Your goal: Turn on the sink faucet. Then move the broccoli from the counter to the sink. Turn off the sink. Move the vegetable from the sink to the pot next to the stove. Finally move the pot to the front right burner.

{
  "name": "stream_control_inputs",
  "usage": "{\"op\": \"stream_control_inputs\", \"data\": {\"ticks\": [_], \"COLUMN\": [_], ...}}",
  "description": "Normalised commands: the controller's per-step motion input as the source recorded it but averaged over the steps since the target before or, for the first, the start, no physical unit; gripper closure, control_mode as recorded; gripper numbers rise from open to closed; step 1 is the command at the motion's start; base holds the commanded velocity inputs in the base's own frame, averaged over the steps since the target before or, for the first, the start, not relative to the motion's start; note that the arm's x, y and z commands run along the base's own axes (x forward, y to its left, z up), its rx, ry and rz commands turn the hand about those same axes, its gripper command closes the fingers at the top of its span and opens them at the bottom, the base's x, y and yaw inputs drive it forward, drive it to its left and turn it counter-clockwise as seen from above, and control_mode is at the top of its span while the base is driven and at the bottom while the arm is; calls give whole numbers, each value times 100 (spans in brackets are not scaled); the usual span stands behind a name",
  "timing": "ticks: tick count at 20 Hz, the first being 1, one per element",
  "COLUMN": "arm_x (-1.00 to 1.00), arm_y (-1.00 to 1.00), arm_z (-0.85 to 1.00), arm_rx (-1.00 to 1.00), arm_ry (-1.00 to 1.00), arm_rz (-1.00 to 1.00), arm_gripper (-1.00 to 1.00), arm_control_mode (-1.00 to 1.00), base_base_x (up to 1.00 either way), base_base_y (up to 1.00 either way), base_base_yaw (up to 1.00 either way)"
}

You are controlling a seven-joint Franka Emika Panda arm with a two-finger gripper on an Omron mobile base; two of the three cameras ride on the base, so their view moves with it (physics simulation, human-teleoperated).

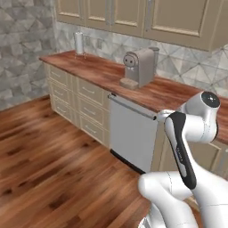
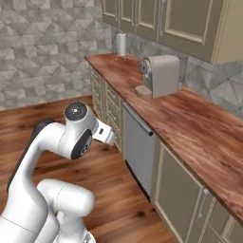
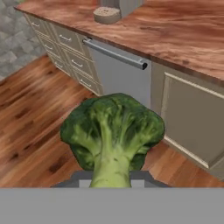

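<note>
The broccoli (image 3: 113,133) fills the middle of the hand view, stem toward the camera and dark green head pointing away. My gripper (image 3: 112,180) is shut on its pale stem, and the fingertips show on either side of it. It hangs in the air over the wooden floor, in front of the beige cabinets. The reddish-brown counter (image 1: 111,73) (image 2: 190,118) (image 3: 175,30) runs along the wall beyond it. My arm is folded close to the base, elbow raised. The sink, faucet, pot and stove are out of view.
A beige coffee machine (image 1: 140,67) (image 2: 161,76) stands on the counter above a steel dishwasher front (image 1: 131,133) (image 2: 137,147) (image 3: 118,74). A white paper towel roll (image 1: 79,43) (image 2: 121,45) sits at the counter's far end. Wooden floor (image 1: 53,156) lies to the left.
</note>
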Motion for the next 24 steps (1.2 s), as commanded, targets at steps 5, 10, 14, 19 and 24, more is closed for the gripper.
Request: {"op": "stream_control_inputs", "data": {"ticks": [5,10,14,19,24], "arm_x": [0,0,0,0,0], "arm_y": [0,0,0,0,0], "arm_z": [0,0,0,0,0], "arm_rx": [0,0,0,0,0], "arm_ry": [0,0,0,0,0], "arm_rz": [0,0,0,0,0], "arm_gripper": [100,100,100,100,100], "arm_control_mode": [100,100,100,100,100], "base_base_x": [-31,-30,-22,-14,-8], "base_base_y": [-36,-34,-34,-37,-37], "base_base_yaw": [-44,-42,-42,-43,-43]}}
